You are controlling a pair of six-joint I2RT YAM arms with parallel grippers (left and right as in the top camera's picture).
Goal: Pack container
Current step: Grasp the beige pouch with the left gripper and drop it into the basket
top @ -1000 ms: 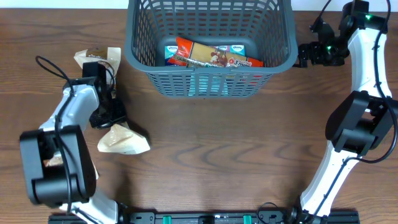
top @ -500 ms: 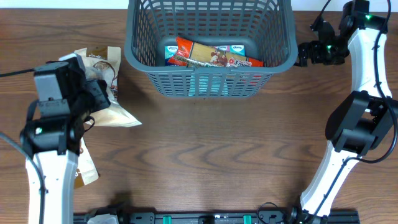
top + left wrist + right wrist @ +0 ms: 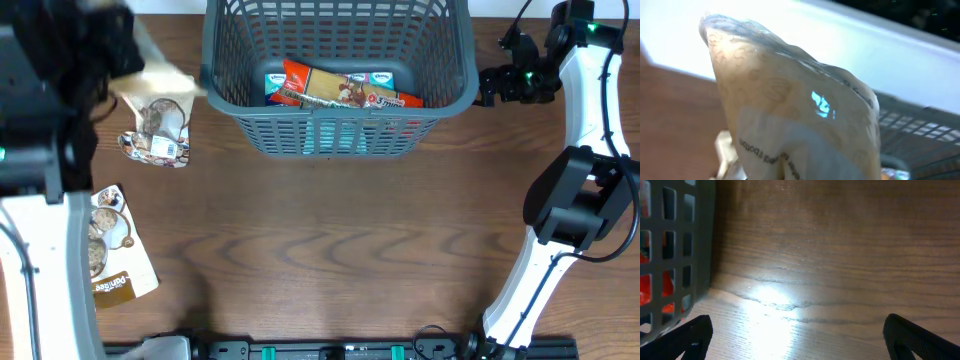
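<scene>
The basket [image 3: 330, 135] stands at the far middle of the wooden table [image 3: 350, 240]. On its bottom lies a red packet [image 3: 340, 90], on top of pale blue packs [image 3: 276, 84] whose ends show on either side. The left arm is raised high and blurred in the overhead view. Its left gripper [image 3: 118, 55] pinches a beige packet [image 3: 165, 75] in the air just outside the basket's left rim. The fingers themselves are outside the overhead view. In the left wrist view this crinkled packet [image 3: 790, 115] fills most of the picture, with the basket's lattice wall [image 3: 920, 130] low on the right. Two more packets lie on the table to the left of the basket: a small one with a cookie picture [image 3: 155, 138] near the basket's front left corner, and a larger flat one [image 3: 115, 258] nearer the front edge. The right gripper [image 3: 487, 88] sits just beside the basket's right wall. In the right wrist view its fingers [image 3: 690, 335] are spread wide over bare wood, with nothing between them.
</scene>
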